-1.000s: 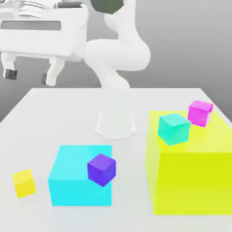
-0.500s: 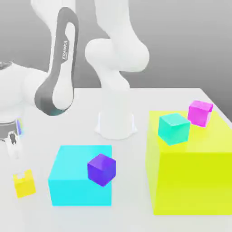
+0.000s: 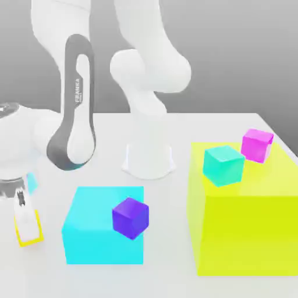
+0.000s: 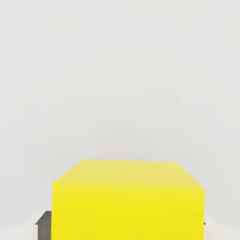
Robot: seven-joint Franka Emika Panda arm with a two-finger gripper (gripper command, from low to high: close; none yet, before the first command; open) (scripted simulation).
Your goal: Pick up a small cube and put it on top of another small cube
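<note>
In the exterior view, the pincer (image 3: 28, 231) is reaching down at the exterior view's left and closing around the small yellow cube (image 3: 39, 227), which is sitting low at the surface (image 3: 169, 279). The lift is probably coming next; a shallow or uneven bite could be letting the cube slip or twist. The cyan block (image 3: 87, 244) is standing between it and the yellow-green block (image 3: 250, 233), so a low sideways carry could be clipping that block or knocking the purple cube (image 3: 131, 218). The teal cube (image 3: 223, 166) and magenta cube (image 3: 256, 145) are lying near each other; if either is the target, descending off-centre could be pushing it away or bumping its neighbour. Which cube is meant to be the base, I cannot tell.

In the hand view, the yellow cube is filling the gap between the fingers, a dark pad (image 4: 44, 227) pressing one side. The pincer is gripping it, closed to its width; releasing it too high or tilted could be making it topple.
</note>
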